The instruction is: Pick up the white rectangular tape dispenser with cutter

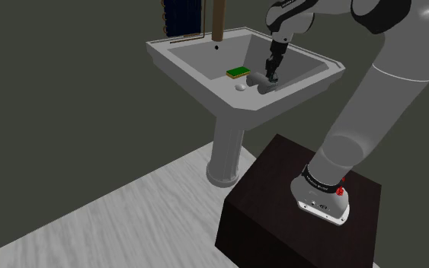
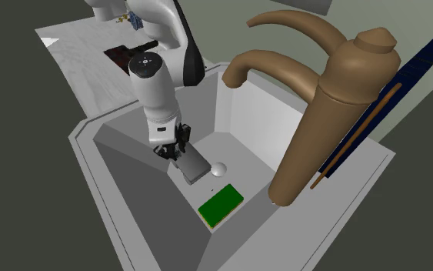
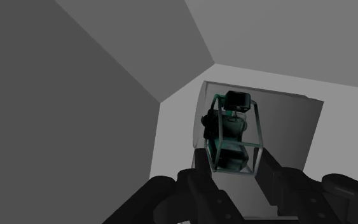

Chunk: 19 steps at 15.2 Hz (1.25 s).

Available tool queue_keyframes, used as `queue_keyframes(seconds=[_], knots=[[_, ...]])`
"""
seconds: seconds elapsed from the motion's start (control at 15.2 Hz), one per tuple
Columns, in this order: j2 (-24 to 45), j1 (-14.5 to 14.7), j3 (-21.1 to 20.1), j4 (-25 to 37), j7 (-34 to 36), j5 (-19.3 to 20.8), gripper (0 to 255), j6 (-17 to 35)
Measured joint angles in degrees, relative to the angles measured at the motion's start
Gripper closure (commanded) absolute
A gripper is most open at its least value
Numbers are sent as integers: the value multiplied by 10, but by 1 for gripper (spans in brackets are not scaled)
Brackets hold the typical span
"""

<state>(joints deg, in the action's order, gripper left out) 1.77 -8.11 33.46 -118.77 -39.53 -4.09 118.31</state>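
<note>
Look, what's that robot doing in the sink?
A white robot arm reaches down into a pale grey pedestal sink. Its black pincer is right at the grey rectangular tape dispenser in the basin, near a small white ball and a flat green sponge. Whether it has gripped it yet, I can't tell.

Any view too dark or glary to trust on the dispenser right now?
Wrist view: dim; the all-black gripper blends into shadow, and the grey rectangular tape dispenser carries a dark greenish patch. Second exterior view: evenly lit, no glare. Shoulder view: the pale grey pedestal sink stands lit against dim walls.
</note>
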Motion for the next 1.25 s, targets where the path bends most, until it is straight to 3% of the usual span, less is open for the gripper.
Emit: queue_keyframes(seconds=[0.4,1.25], knots=[[-5,1,-1,9,3,4,255,-14],[-36,3,-3,77,20,24,255,-106]])
